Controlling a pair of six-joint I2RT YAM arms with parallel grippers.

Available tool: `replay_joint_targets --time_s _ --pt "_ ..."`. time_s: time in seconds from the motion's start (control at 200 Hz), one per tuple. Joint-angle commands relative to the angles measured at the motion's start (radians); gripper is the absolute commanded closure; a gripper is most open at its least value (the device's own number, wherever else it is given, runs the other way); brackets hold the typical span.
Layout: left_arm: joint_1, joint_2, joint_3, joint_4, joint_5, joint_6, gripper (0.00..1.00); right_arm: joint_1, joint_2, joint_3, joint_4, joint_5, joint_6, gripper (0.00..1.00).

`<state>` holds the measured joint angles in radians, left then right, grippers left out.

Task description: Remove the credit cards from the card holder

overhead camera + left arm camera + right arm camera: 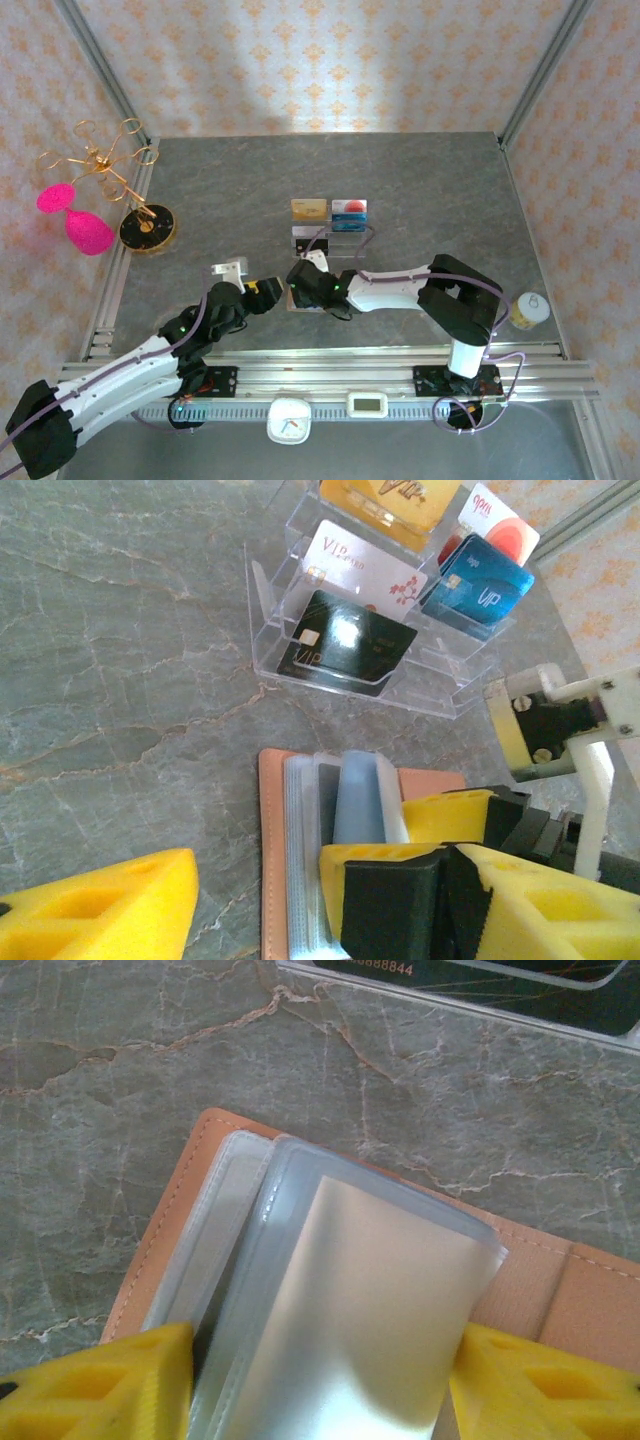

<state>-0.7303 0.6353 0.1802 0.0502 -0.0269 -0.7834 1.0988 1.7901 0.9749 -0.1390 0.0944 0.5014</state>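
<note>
Two arms meet at the open card holder [272, 810], shown from above and from each wrist. The card holder, a pinkish-tan leather booklet, lies flat and open on the grey marbled table [120, 630], in the middle of its near half, under the right gripper. Its bluish-grey clear sleeves [345, 795] fan up from the spine. Just beyond it, with a strip of bare table between, stands a clear acrylic tiered stand [268, 610] carrying five credit cards [349, 209]: a gold card [385, 495] and a red-and-white card [497, 528] on the top tier, a white card [362, 565] and a blue card [482, 588] below, and a black card [350, 645] lowest, each leaning back. Left gripper [258, 872]: yellow fingers [90, 910] spread wide, pinching nothing; one hangs over bare table left of the holder and clear of it, the other shows at the lower right of its wrist view. Right gripper [322, 1360]: yellow fingers [100, 1385] apart on either side of one raised sleeve [370, 1290], whose edges meet both; whether they press on it cannot be told. That sleeve shows a pale grey sheen; whether a card lies inside cannot be told. At the table's left edge, well apart from the holder, stands a gold wire rack [105, 160] with a pink glass [88, 232] at its left side
</note>
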Motion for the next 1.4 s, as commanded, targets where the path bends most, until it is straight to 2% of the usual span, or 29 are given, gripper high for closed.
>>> replay_joint_targets --time_s 0.0,0.05,0.21,0.305,0.44,0.526,0.606,0.761,0.926,1.051,1.166,1.271,1.397 --pt "0.009 0.034 -0.021 0.07 0.041 0.007 0.36 0.006 -0.018 -0.052 -0.005 -0.011 0.006 0.43" --pt "0.01 0.058 -0.024 0.095 0.055 0.003 0.38 0.007 -0.027 -0.062 0.002 -0.015 0.007 0.45" --pt "0.009 0.147 -0.034 0.196 0.108 -0.007 0.5 0.007 -0.056 -0.098 0.041 -0.044 0.012 0.71" --pt "0.009 0.201 -0.035 0.261 0.138 -0.012 0.55 0.008 -0.071 -0.113 0.052 -0.055 0.017 0.8" --pt "0.007 0.297 -0.031 0.387 0.193 -0.032 0.8 0.012 -0.097 -0.141 0.064 -0.062 0.047 0.84" --pt "0.001 0.38 -0.024 0.475 0.241 -0.055 0.93 0.019 -0.11 -0.154 0.073 -0.055 0.076 0.84" --pt "-0.02 0.467 -0.003 0.494 0.261 -0.045 0.99 0.027 -0.121 -0.162 0.079 -0.048 0.104 0.84" --pt "-0.063 0.606 0.033 0.492 0.267 -0.022 1.0 0.033 -0.132 -0.181 0.088 -0.041 0.136 0.84" --pt "-0.068 0.64 0.069 0.358 0.217 0.009 1.0 0.034 -0.144 -0.197 0.084 -0.027 0.156 0.82" --pt "-0.068 0.671 0.07 0.26 0.194 0.031 1.0 0.035 -0.164 -0.203 0.019 0.038 0.176 0.75" --pt "-0.071 0.699 0.044 0.264 0.215 0.033 1.0 0.035 -0.2 -0.222 -0.073 0.132 0.189 0.7" --pt "-0.076 0.71 0.036 0.267 0.217 0.036 1.0 0.035 -0.253 -0.267 -0.115 0.167 0.209 0.59" --pt "-0.075 0.691 0.042 0.257 0.203 0.051 1.0 0.032 -0.322 -0.325 -0.183 0.208 0.257 0.54"
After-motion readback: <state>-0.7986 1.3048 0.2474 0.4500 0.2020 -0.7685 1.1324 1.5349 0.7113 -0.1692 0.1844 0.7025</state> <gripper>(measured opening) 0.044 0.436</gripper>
